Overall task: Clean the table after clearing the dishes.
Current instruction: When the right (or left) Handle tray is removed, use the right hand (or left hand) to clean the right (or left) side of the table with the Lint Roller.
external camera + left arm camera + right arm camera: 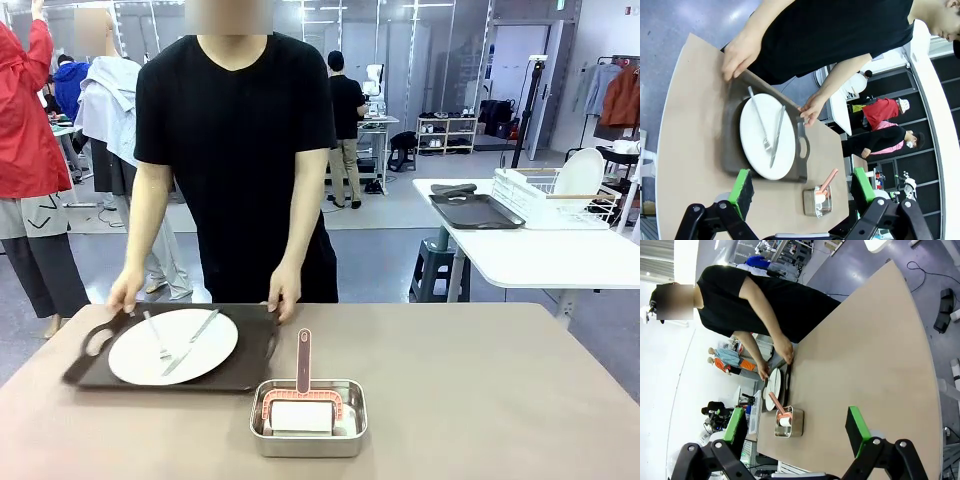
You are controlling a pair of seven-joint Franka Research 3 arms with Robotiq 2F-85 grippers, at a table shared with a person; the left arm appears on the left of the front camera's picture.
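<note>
Left gripper (801, 187) and right gripper (795, 424) are both hanging released, empty, above the table (480, 400). Just beyond the steel pan (308, 418), the person's hands (283, 298) are gripping the tray (255, 340) bearing the plate (173, 346), fork (155, 335) and knife (192, 340): clearing is seemingly proceeding. Wiping next calls for grasping the pink-handled tool (303, 362) lying in the pan.

Tray at the left, pan just in front of it.
A tray (255, 345) lay on the far left part of the worktop (500, 400) and carried a plate (176, 338), with a fork (156, 335) on the plate's left side and a knife (190, 342) to the fork's right. A person (240, 150) stood behind the worktop's far edge, holding the tray at its two far corners. Just before the tray's near right corner sat a pan (308, 442) with a handled tool (303, 365) in it, the handle reaching over the pan's far rim. Behind at the right stood a smaller table (540, 255) bearing a second tray (475, 210) and, to that tray's right, a rack (550, 200).
</note>
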